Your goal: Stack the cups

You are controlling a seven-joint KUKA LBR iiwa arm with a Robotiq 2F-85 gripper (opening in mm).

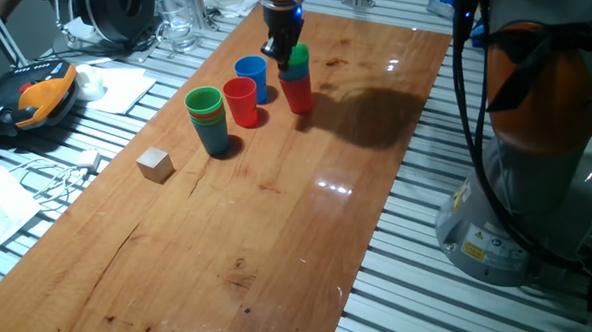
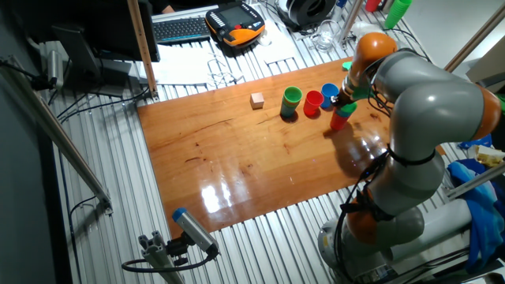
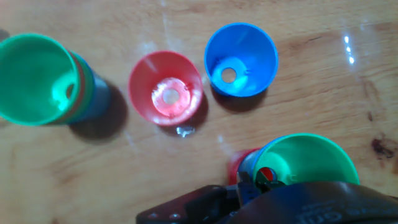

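Roughly halfway: two stacks built, two cups loose on the bench (image 1: 279, 227).

From one fixed view, the end effector (image 1: 285, 52) sits over the red-based stack (image 1: 296, 84) at about one o'clock, fingers at its green top cup (image 3: 305, 163); whether it grips or has let go I cannot tell. The green-topped stack (image 1: 209, 120) stands at ten o'clock, with the single red cup (image 1: 241, 101) and single blue cup (image 1: 252, 77) between them, still to be stacked.

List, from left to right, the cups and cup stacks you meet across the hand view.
Green-topped stack → single red cup → single blue cup → green cup at the gripper, sitting on a stack.
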